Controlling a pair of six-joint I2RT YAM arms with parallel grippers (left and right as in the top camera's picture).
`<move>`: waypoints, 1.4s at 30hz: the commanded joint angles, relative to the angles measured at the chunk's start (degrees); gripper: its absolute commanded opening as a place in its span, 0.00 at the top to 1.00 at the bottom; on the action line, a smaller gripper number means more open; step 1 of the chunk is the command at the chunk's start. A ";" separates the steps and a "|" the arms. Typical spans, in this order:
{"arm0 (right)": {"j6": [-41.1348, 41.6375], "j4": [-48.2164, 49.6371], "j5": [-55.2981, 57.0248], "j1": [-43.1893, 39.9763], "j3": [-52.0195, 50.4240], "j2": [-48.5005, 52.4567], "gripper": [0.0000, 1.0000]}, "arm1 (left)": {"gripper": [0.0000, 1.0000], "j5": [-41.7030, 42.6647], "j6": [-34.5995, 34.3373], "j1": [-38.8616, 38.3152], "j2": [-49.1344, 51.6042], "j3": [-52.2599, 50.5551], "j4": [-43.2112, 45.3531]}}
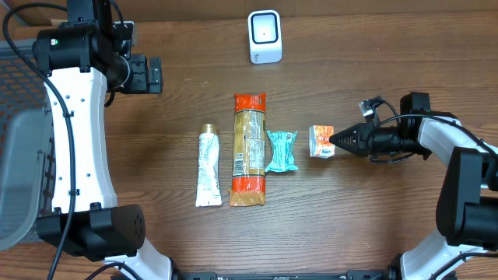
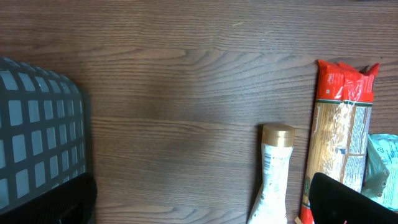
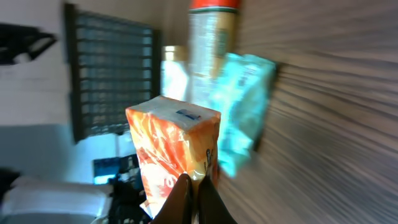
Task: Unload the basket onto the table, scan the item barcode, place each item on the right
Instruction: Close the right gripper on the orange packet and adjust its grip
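Observation:
The item, a small orange and white packet (image 1: 320,141), is at the right end of a row of goods on the wooden table. My right gripper (image 1: 335,141) is shut on the near edge of the orange packet (image 3: 174,143), its two fingers pinching the wrapper in the right wrist view (image 3: 194,182). No barcode shows on the packet. A white scanner (image 1: 264,36) stands at the back middle of the table. My left gripper (image 1: 148,74) hangs open at the back left, above bare wood (image 2: 202,205), with nothing between its fingers.
Left of the held packet lie a teal packet (image 1: 281,150), a long red-ended pasta bag (image 1: 249,149) and a white tube with a gold cap (image 1: 208,167). A grey mesh basket (image 1: 19,179) stands at the left edge.

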 commanded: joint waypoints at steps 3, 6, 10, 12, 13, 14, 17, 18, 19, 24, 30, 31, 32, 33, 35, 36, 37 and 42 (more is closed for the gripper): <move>-2.16 0.31 -6.71 0.50 1.60 -0.11 0.96 | 0.00 -0.33 1.05 0.00 0.48 0.00 -0.11; 3.17 0.94 4.98 1.09 1.60 -0.11 0.96 | 0.01 -0.33 1.05 0.00 0.48 0.00 -0.11; 15.15 2.38 20.70 2.51 1.77 -0.28 0.96 | 0.00 -0.33 1.05 0.00 0.48 0.00 -0.13; 18.78 1.90 26.64 3.54 2.58 -0.66 0.96 | 0.00 -0.33 1.05 0.00 0.48 0.00 -0.11; 20.48 1.05 30.47 4.35 3.39 -1.07 0.96 | 0.00 -0.33 1.05 0.00 0.48 0.00 -0.13; 21.81 0.09 34.01 5.20 4.24 -1.51 0.96 | 0.00 -0.33 1.05 0.00 0.48 0.00 -0.11; 24.94 -4.15 45.38 8.98 7.76 -3.02 0.96 | 0.00 -0.33 1.05 0.00 0.48 0.00 -0.13; 26.08 -5.90 49.70 10.78 9.33 -3.50 0.96 | 0.00 -0.33 1.05 0.00 0.48 0.00 -0.13; 27.12 -7.45 53.53 12.39 10.75 -3.74 0.96 | 0.01 -0.33 1.05 0.00 0.48 0.00 -0.11; 33.31 -15.41 74.62 22.08 17.20 -3.93 0.96 | 0.00 -0.33 1.05 0.00 0.48 0.00 -0.11; 39.28 -16.63 90.92 33.40 16.83 -3.74 0.96 | 0.01 -0.33 1.05 0.00 0.48 0.00 -0.11; 39.65 -16.35 92.13 34.75 16.65 -3.52 0.96 | 0.01 -0.33 1.05 0.00 0.48 0.00 -0.11; 40.15 -16.02 92.52 36.06 16.59 -3.28 0.91 | 0.00 -0.33 1.05 0.00 0.48 0.00 -0.13; 40.35 -15.85 92.45 36.50 16.52 -3.13 0.89 | 0.00 -0.33 1.05 0.00 0.48 0.00 -0.13; 40.59 -15.32 90.82 37.53 16.33 -2.86 0.80 | 0.00 -0.33 1.05 -0.02 0.48 0.00 -0.13; 40.57 -15.08 89.05 37.73 16.28 -2.84 0.72 | 0.00 -0.33 1.05 -0.02 0.48 0.00 -0.13; 40.35 -14.75 87.03 37.81 16.28 -2.84 0.63 | 0.00 -0.33 1.05 0.00 0.48 0.00 -0.11; 36.89 -11.82 75.06 37.70 16.33 -2.84 0.58 | 0.00 -0.33 1.05 0.00 0.48 0.00 -0.13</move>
